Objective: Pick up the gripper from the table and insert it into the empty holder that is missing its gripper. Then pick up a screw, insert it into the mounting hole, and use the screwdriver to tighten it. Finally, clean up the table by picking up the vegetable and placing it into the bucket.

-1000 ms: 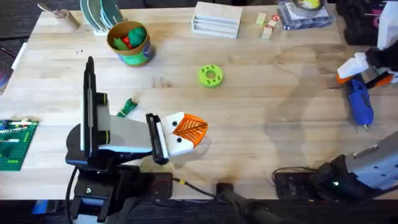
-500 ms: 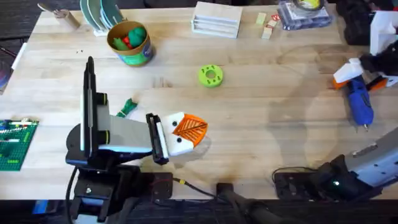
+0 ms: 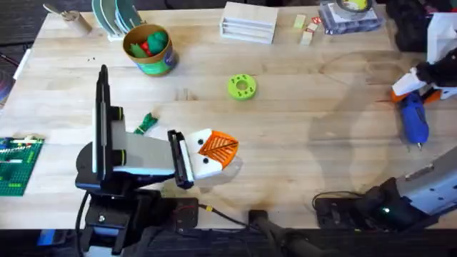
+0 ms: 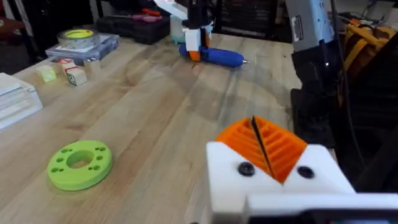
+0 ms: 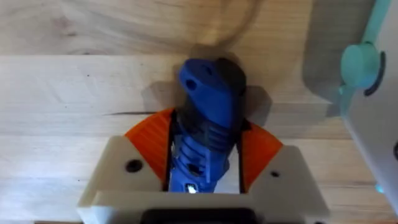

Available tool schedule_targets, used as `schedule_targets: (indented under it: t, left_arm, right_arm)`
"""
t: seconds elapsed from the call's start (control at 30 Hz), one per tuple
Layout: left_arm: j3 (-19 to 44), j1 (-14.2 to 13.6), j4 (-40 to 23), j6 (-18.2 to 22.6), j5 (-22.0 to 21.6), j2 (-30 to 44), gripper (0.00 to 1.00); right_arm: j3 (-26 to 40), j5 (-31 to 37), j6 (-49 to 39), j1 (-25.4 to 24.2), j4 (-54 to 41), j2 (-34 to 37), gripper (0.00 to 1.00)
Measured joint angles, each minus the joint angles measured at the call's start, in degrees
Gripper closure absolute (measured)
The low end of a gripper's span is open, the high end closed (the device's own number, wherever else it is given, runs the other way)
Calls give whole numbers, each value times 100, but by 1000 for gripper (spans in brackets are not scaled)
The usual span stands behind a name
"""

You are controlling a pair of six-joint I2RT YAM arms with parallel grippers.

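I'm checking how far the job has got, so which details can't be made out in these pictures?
- Overhead: whether a screw sits in the left tool is too small to tell.
- Right wrist: the screwdriver tip is cut off; the right tool covers its lower body.
- Overhead: the bucket wall hides what lies beneath its red and green contents.
- Overhead: the vegetable is too small for detail.
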Motion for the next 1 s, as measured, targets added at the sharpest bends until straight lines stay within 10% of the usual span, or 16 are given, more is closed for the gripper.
schedule_targets:
  t: [0.4, 0.63, 1.0]
  left_arm:
    - [0, 0, 0, 0, 0, 0, 997]
    - [0, 0, 0, 0, -1, 0, 997]
    - [0, 0, 1, -1, -1, 0, 997]
  right_arm:
    - [0, 35, -5, 0, 16, 0, 673]
    - [-2, 33, -19, 2, 41, 21, 980]
    - [-2, 34, -22, 2, -5, 20, 975]
